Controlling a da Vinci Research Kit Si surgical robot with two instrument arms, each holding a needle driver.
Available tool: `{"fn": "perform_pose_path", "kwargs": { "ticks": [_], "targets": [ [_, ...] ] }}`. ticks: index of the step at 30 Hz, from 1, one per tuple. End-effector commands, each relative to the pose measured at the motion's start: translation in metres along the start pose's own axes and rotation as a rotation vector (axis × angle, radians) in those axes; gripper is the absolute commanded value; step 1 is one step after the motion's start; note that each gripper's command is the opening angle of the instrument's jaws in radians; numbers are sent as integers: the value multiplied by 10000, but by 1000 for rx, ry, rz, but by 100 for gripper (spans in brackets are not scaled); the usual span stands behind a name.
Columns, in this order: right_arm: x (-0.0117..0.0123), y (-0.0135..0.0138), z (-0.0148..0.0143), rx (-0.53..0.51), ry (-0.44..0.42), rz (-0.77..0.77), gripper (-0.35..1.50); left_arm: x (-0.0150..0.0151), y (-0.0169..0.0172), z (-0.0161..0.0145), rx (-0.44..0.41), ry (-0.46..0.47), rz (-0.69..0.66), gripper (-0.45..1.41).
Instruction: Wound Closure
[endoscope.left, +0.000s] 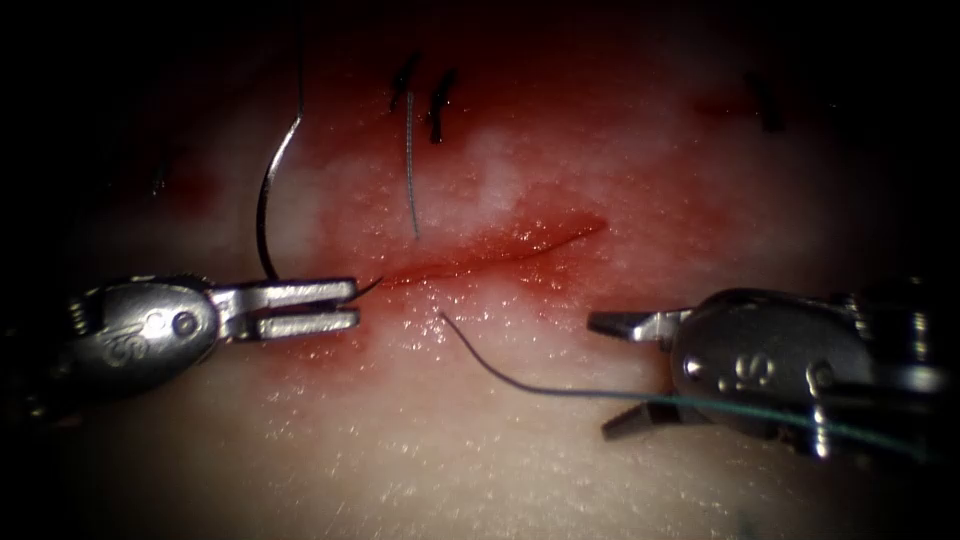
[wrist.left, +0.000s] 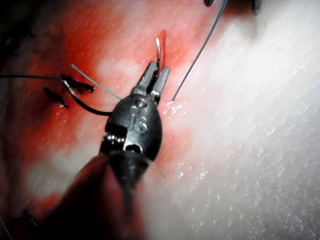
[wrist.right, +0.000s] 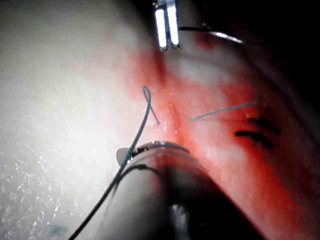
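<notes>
Gripping needle (endoscope.left: 268, 205) near tip, left claw (endoscope.left: 318, 307)

stitches (endoscope.left: 440, 105): two dark ones around 12 o'clock, endoscope view | loose cut end (endoscope.left: 411, 170): lying just below them | another stitch (endoscope.left: 768, 105): 2 o'clock | red fluid (endoscope.left: 600, 130): smeared all over the middle

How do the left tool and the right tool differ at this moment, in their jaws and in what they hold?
The left tool has its jaws shut on the needle, gripped near its pointed end, at the left end of the cut; the right tool holds nothing. The left tool's jaws lie close together, while the right tool's jaws stand wide apart. The thread crosses the right tool's body, not the left tool's. Both hover just above the tissue.
</notes>
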Motion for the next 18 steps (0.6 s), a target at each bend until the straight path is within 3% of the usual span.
{"fn": "perform_pose_path", "kwargs": {
  "ticks": [1, 4, 7, 10, 14, 18],
  "targets": [
    [-5, 15, 9, -28, -9, -13, 148, -4, -1, 7, 0, 1, 0, -45],
    [-8, 30, 13, -55, -18, -25, 148, -4, -1, 7, 0, 1, 0, -45],
    [-5, 40, 20, -70, 39, 22, 148, -4, -1, 7, 0, 1, 0, -45],
    [-2, 47, 30, -38, 125, 180, 140, -4, -1, 7, 0, 1, 0, -45],
    [-3, 53, 46, 29, 214, 359, 111, -4, -1, 7, 0, 1, 0, -45],
    [-7, 55, 59, 28, 255, 414, 118, -4, -1, 7, 0, 1, 0, -45]
  ]
}}
